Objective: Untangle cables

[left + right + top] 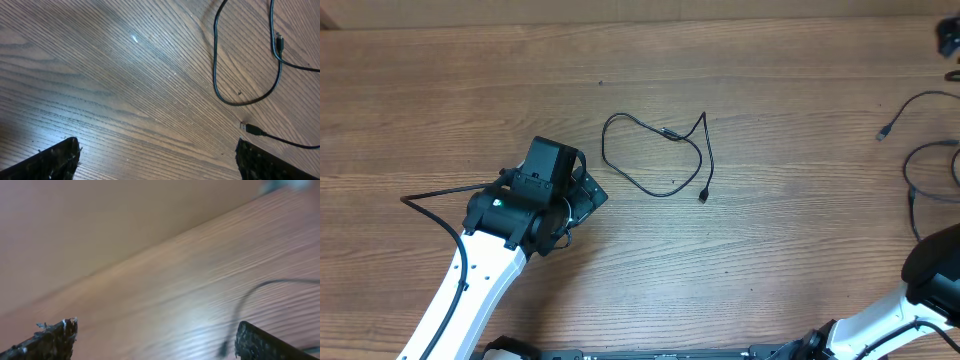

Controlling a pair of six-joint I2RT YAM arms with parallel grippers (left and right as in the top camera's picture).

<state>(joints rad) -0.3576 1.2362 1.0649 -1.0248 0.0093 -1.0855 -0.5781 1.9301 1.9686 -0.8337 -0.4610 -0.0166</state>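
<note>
While neither arm has hold of anything, the cables lie in two separate places on the wooden table (770,280). Near the middle, one thin black cord (605,145) rests in a loose open loop, with a small inline connector (670,132) on its upper run and a plug (703,198) at the free end on the right. A second cord (920,97) curls at the far right edge, well apart from the first. The left gripper (157,147) hovers just left of the loop, jaws spread wide and empty; its wrist view shows the loop and plug ahead on bare wood. The right gripper (157,326) is also spread wide with nothing between its fingers; its view is blurred, and a dark cord runs close beside one finger without being pinched. By the look of it, the two cords are already parted, and the step in hand seems to be choosing a fresh grasp. The next move would call for the right gripper to come down over a single strand of the loop, close gently, and draw it straight
</note>
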